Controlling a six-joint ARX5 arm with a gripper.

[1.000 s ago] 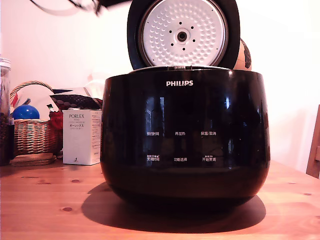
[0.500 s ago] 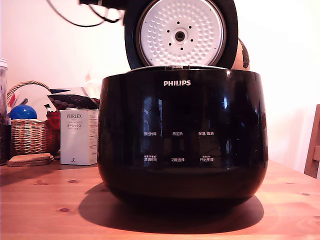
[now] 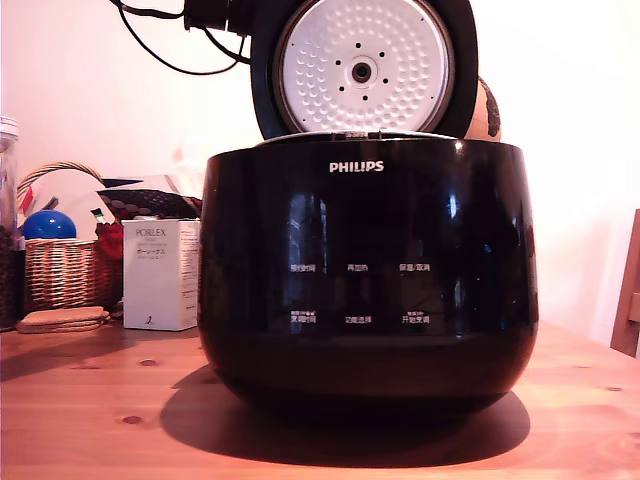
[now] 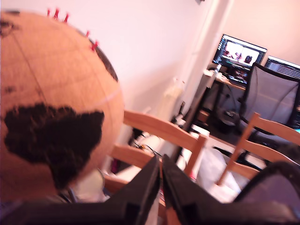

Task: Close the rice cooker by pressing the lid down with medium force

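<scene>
One rice cooker [image 3: 367,270] (one lid [image 3: 364,68] up)

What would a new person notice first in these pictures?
The black Philips rice cooker fills the middle of the exterior view on a wooden table, its lid standing open and showing a dimpled silver disc. In the wrist view, a cork globe looms beside the gripper, whose fingertips nearly touch.

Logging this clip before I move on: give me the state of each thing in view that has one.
rice cooker: open, upright on the wooden table.
lid: raised, dimpled inner disc facing the exterior camera, not pressed down.
gripper: fingers together, nothing between them.
white box: upright, closed.
wicker basket: upright, with a blue ball in it.
monitors: switched on.
</scene>
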